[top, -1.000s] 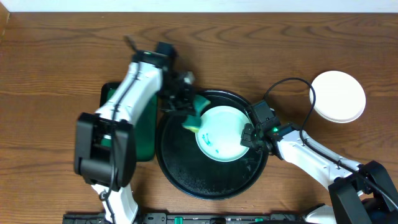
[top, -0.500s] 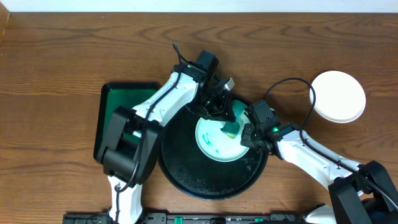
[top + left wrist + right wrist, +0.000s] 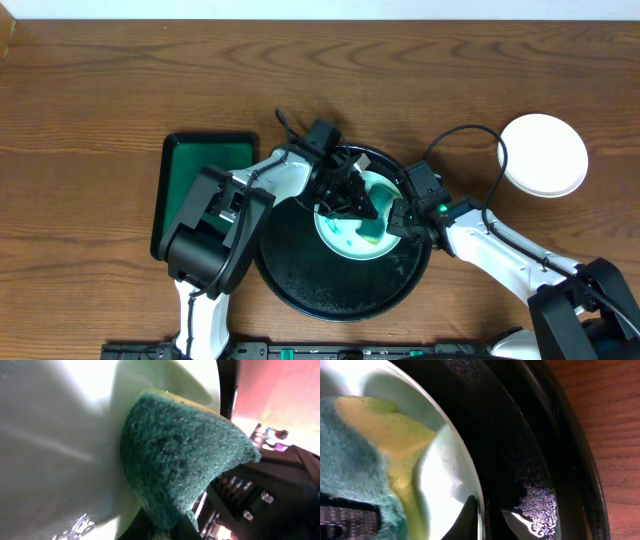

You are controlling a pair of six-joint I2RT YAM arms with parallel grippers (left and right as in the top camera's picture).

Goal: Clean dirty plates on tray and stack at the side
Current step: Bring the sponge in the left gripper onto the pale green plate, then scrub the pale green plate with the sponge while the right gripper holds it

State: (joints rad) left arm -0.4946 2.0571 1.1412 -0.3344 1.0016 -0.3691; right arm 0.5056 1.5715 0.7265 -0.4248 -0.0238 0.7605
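Observation:
A pale mint-green plate [image 3: 343,238] with teal smears lies on the right half of the round black tray [image 3: 300,275]. My left gripper [image 3: 352,200] is shut on a green-and-yellow sponge [image 3: 373,233] and presses it onto the plate's right part. In the left wrist view the sponge [image 3: 180,460] fills the middle, against the plate [image 3: 60,435]. My right gripper [image 3: 398,218] is shut on the plate's right rim. The right wrist view shows its fingers [image 3: 482,520] pinching the plate [image 3: 447,460], with the sponge [image 3: 370,450] at left. A white plate [image 3: 543,155] rests on the bare wood at the right.
A green rectangular tray [image 3: 195,185] lies left of the black tray, partly under my left arm. The black tray's raised rim [image 3: 560,435] runs just right of the held plate. Brown tabletop [image 3: 120,90] surrounds everything.
My left arm has swung from the green tray's side across to the plate, carrying the sponge, which now sits on the plate's right part. The right gripper and plate have stayed put.

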